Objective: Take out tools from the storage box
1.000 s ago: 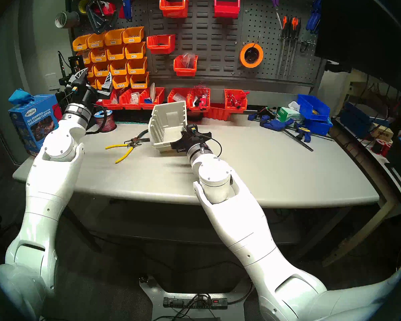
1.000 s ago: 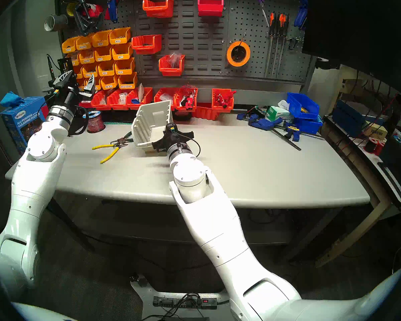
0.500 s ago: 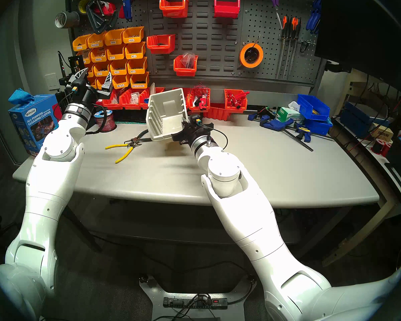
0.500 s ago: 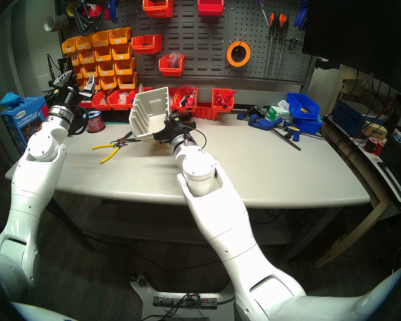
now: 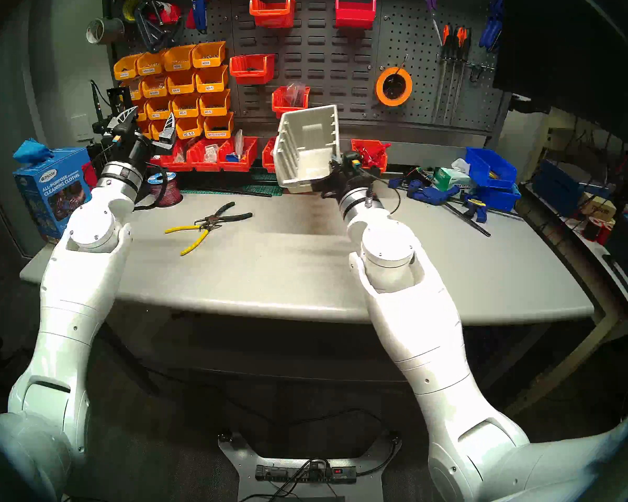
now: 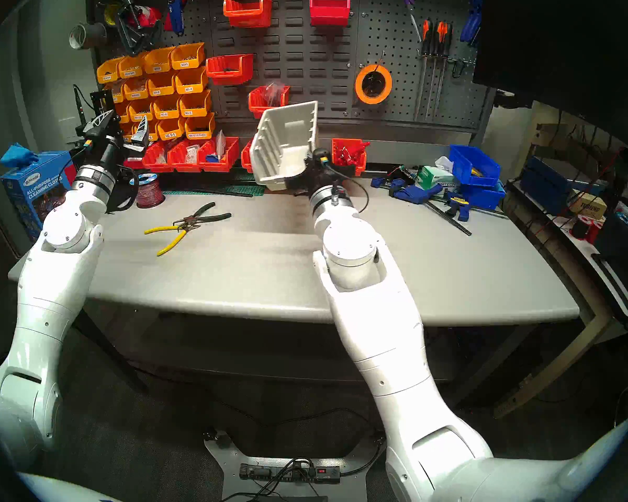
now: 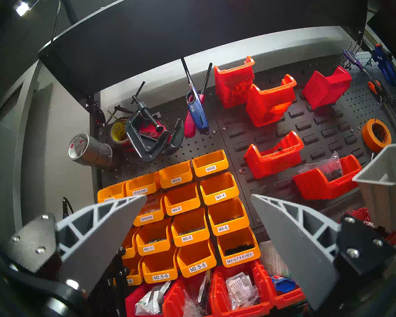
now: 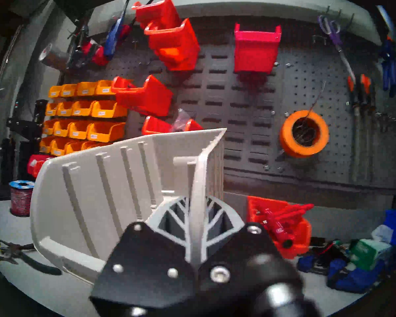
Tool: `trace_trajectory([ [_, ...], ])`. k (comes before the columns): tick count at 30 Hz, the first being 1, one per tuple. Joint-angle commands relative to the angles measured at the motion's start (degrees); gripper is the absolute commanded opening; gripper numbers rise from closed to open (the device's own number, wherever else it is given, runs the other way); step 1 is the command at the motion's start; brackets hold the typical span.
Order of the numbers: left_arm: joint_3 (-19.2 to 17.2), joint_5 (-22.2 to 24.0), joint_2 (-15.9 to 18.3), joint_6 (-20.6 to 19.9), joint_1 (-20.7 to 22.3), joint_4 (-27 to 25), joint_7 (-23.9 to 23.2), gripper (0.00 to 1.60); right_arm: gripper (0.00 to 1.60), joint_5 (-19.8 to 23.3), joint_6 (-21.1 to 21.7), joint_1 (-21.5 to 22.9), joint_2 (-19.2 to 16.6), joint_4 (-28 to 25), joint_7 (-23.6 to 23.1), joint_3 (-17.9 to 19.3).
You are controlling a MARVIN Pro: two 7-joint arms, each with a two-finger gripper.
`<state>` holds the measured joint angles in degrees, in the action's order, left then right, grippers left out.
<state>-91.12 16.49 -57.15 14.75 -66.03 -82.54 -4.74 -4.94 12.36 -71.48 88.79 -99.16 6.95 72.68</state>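
Above the desk's back edge, the right gripper point(image 8: 198, 220) is clenched on one side wall of the beige box point(image 5: 307, 148), holding it tilted in the air before red bins point(image 5: 368, 155). Yellow pliers point(image 5: 191, 235) and dark pliers point(image 5: 222, 215) lie touching near the desk's point(image 5: 341, 273) left end. Off that end, the left gripper point(image 5: 149, 122) hangs released, empty.

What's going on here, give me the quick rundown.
The right gripper is shut on the side wall of the beige storage box, holding it in the air, tilted, in front of the pegboard. The box looks empty. The yellow-handled pliers and the dark-handled pliers lie on the table. The left gripper is open, holding nothing.
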Motion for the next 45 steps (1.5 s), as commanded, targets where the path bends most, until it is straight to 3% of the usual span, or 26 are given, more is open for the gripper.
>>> trace_trajectory([
  [1,-0.1,-0.1,0.1,0.2,0.7,-0.4,0.1,1.6,0.0,-2.4,1.4,-2.1,-3.9,-6.2,2.9,4.4],
  [12,-0.1,-0.1,0.1,0.2,0.8,-0.4,0.1,1.6,0.0,-5.7,6.3,-8.2,-7.0,-13.2,7.0,10.9],
  [22,-0.1,-0.1,0.1,0.2,0.7,-0.4,0.1,1.6,0.0,-6.0,10.9,-16.3,-9.3,-21.0,8.5,19.2],
  [31,0.0,-0.1,0.1,0.2,0.8,-0.4,0.2,1.6,0.0,-5.5,14.5,-20.1,-9.3,-25.6,9.3,25.8],
  [45,0.0,-0.1,0.2,0.3,0.8,-0.4,0.3,1.6,0.0,-3.1,17.0,-20.8,-4.8,-25.4,11.8,28.0],
])
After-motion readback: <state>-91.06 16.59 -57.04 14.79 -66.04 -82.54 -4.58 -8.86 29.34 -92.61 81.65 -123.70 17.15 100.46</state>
